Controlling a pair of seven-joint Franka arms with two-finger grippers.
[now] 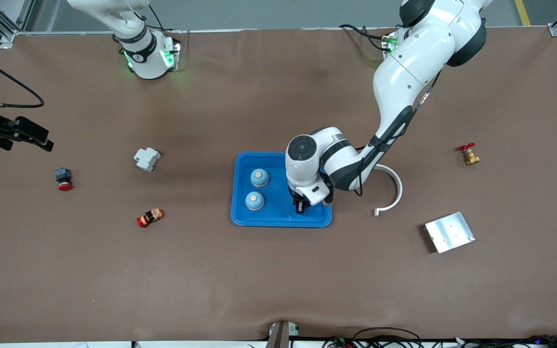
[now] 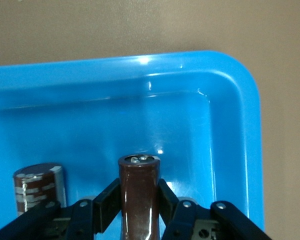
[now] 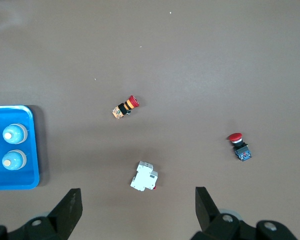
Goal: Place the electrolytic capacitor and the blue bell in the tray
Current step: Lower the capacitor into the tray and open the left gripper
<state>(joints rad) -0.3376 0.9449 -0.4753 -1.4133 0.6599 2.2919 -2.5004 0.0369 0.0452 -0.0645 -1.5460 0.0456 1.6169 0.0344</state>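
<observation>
The bright-blue tray [image 1: 278, 220] lies mid-table. Two blue bells [image 1: 259, 177] [image 1: 254, 201] stand in its half toward the right arm's end. My left gripper [image 1: 300, 207] reaches down into the tray's other half, shut on a brown electrolytic capacitor [image 2: 138, 200]. The capacitor's silver end points up; I cannot tell if the other end touches the tray floor. A second brown capacitor [image 2: 39, 187] stands in the tray beside it. My right gripper [image 1: 27, 135] waits open and empty above the table at the right arm's end. The right wrist view shows its gripper [image 3: 138, 202] and both bells [image 3: 14, 134] [image 3: 14, 160].
A white circuit breaker [image 1: 147, 159], a red push button [image 1: 64, 179] and an orange-red button [image 1: 149, 217] lie toward the right arm's end. A white curved piece [image 1: 394, 188], a silver plate [image 1: 449, 232] and a brass valve [image 1: 469, 154] lie toward the left arm's end.
</observation>
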